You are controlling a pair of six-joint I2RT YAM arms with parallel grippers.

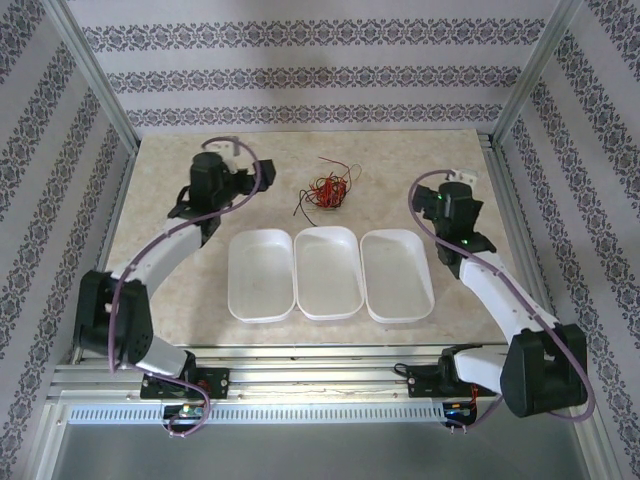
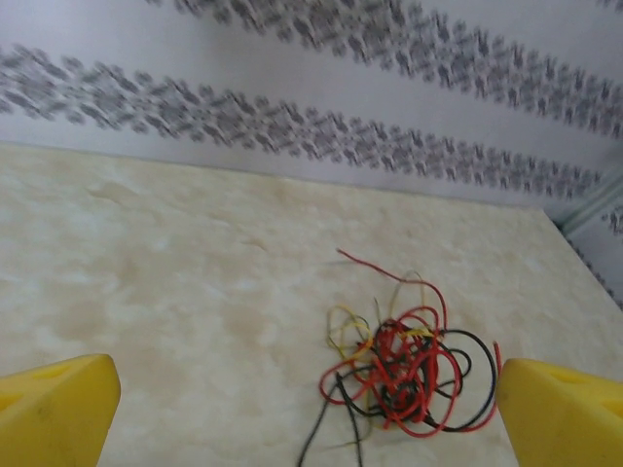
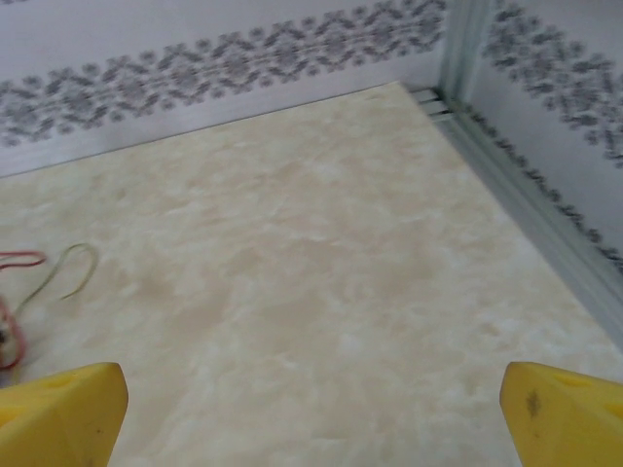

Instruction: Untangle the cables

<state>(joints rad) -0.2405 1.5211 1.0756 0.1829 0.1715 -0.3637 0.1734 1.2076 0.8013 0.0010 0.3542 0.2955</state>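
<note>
Work looked unstarted: the cables (image 1: 325, 190) lay in one knot, upper centre of the overhead view, above three bare trays (image 1: 325, 275). The left gripper (image 2: 310, 418) and right gripper (image 3: 311, 413) gaped wide, holding nothing.

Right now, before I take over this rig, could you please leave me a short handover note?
Left gripper: open, holding nothing, facing the cables.
Right gripper: open, holding nothing, off to their right.
Cables: one red, black and yellow knot on the table, beyond the middle white tray.
Done: nothing; no strand pulled free.
Left: separate every strand.
</note>
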